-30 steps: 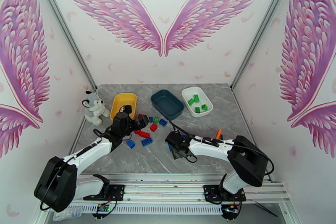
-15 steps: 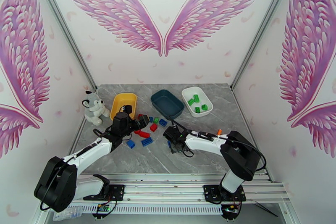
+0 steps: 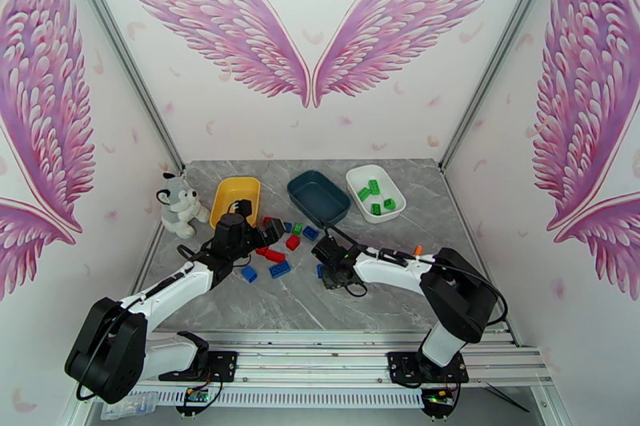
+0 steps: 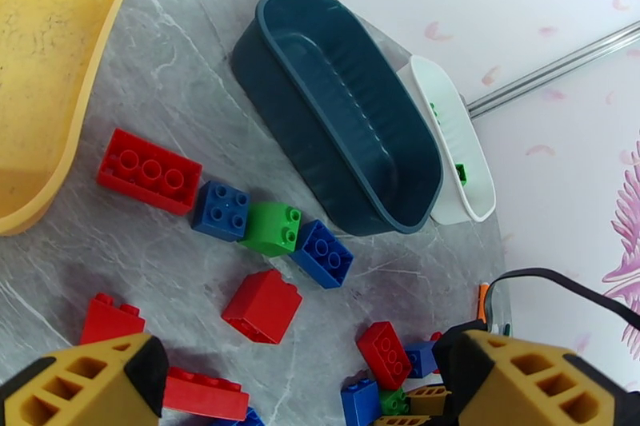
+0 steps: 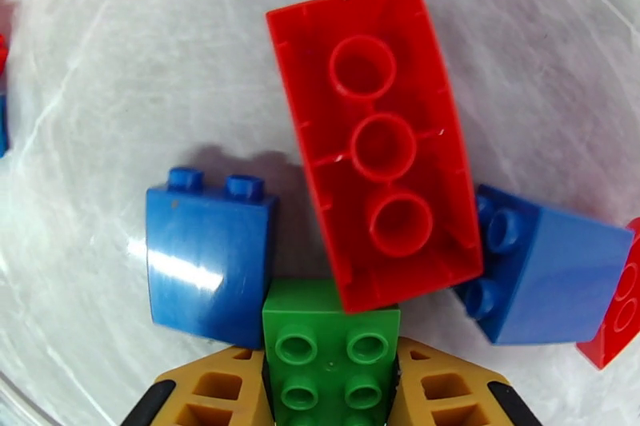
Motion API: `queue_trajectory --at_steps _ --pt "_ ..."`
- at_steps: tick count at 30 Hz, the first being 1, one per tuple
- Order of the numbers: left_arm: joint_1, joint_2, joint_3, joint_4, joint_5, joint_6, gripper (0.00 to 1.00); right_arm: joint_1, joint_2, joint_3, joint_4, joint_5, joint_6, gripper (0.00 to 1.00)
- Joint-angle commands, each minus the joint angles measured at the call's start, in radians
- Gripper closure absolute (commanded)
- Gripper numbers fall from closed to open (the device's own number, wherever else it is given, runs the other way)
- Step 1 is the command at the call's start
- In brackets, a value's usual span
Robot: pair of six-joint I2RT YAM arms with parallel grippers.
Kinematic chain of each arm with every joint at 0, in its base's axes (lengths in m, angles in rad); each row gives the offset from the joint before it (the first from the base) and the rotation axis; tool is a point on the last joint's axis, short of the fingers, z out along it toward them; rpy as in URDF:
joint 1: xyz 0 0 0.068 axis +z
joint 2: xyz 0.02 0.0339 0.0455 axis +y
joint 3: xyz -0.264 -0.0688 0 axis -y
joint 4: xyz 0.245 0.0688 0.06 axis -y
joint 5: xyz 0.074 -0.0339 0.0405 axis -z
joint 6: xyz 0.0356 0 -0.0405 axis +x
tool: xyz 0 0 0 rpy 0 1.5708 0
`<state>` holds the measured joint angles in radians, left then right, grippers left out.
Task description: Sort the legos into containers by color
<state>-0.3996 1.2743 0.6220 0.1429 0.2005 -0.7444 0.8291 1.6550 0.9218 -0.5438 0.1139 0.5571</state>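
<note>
- The right gripper is seen pinching a green brick, whose studs are turned toward the wrist camera, among loose legos in front of the teal tray.
- A red brick is shown hollow side up. Its long axis is directed away from the fingers, and its near end is laid over the green brick.
- The left gripper is spread wide.

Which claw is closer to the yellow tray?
Left. The left gripper hovers off the near right corner of the yellow tray; the right gripper is farther right, beyond the loose bricks, gripping a green brick.
</note>
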Motion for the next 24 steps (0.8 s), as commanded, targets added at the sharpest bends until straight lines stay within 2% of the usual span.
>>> queue_trajectory --at_steps 1,6,10,19,24 --pt "-0.004 0.028 0.005 0.027 0.038 0.004 0.01 -0.002 -0.092 -0.017 0.004 -0.062 0.027 0.69" --pt "-0.036 0.114 0.047 0.058 0.11 0.009 0.01 -0.008 -0.178 0.014 -0.035 -0.022 0.024 0.69" --pt "-0.072 0.163 0.073 0.073 0.131 0.02 0.01 -0.052 -0.177 0.083 -0.065 0.022 -0.002 0.69" --pt "-0.149 0.246 0.153 0.042 0.171 0.074 0.01 -0.34 -0.047 0.297 -0.056 -0.014 -0.031 0.71" --pt "-0.168 0.233 0.163 0.003 0.124 0.1 0.02 -0.505 0.076 0.447 -0.054 0.059 -0.024 0.71"
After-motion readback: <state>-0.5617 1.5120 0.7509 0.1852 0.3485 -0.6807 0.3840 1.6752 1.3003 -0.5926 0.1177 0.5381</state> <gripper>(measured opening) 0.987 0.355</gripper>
